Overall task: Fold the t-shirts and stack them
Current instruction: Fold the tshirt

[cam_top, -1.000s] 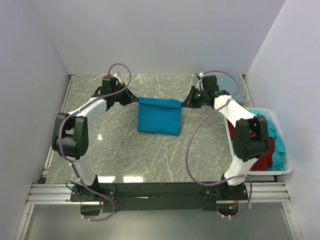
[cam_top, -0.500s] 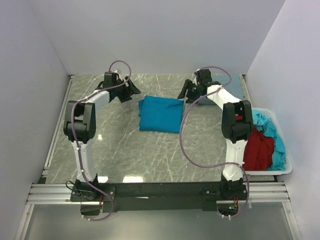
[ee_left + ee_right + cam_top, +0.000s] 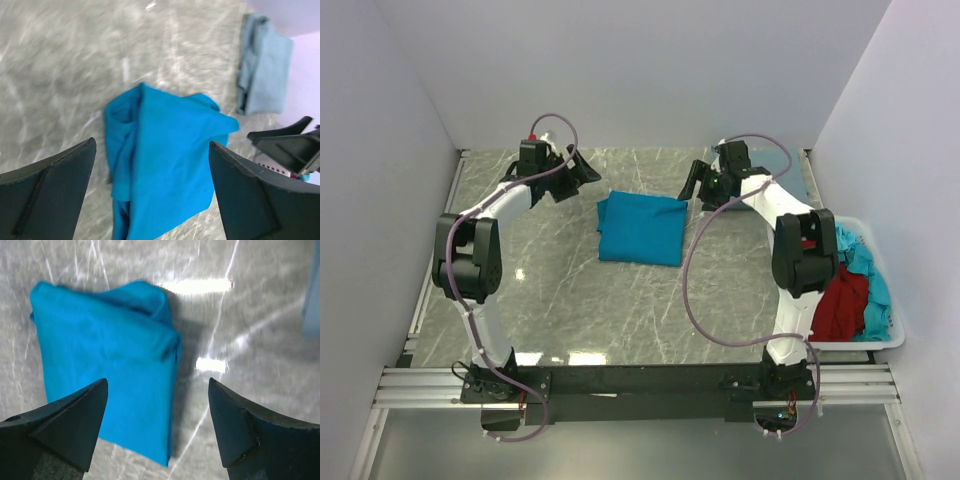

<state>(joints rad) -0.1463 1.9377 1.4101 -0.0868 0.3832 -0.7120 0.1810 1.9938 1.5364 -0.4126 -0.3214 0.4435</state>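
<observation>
Top external view: the bright teal-blue t-shirt (image 3: 640,229) lies folded into a rough rectangle on the grey marbled table (image 3: 570,290), toward the far edge and about midway between the left and right edges. In the left wrist view the same shirt (image 3: 165,175) shows a loose, rumpled fold along one side. In the right wrist view (image 3: 107,390) one corner is rolled over.

The left gripper (image 3: 575,175) is just beside the shirt's far left corner. Its jaws are spread wide and hold nothing (image 3: 152,142). The right gripper (image 3: 698,185) is just beside the far right corner, also spread wide and empty (image 3: 157,382).

A dusty grey-blue t-shirt (image 3: 265,65), folded, lies near the table's far right corner, apart from the teal one.

A white plastic bin (image 3: 895,335) sits at the table's right edge. It contains a dark red t-shirt (image 3: 840,300) and a light turquoise t-shirt (image 3: 870,280), both crumpled and partly hidden by the right arm.
</observation>
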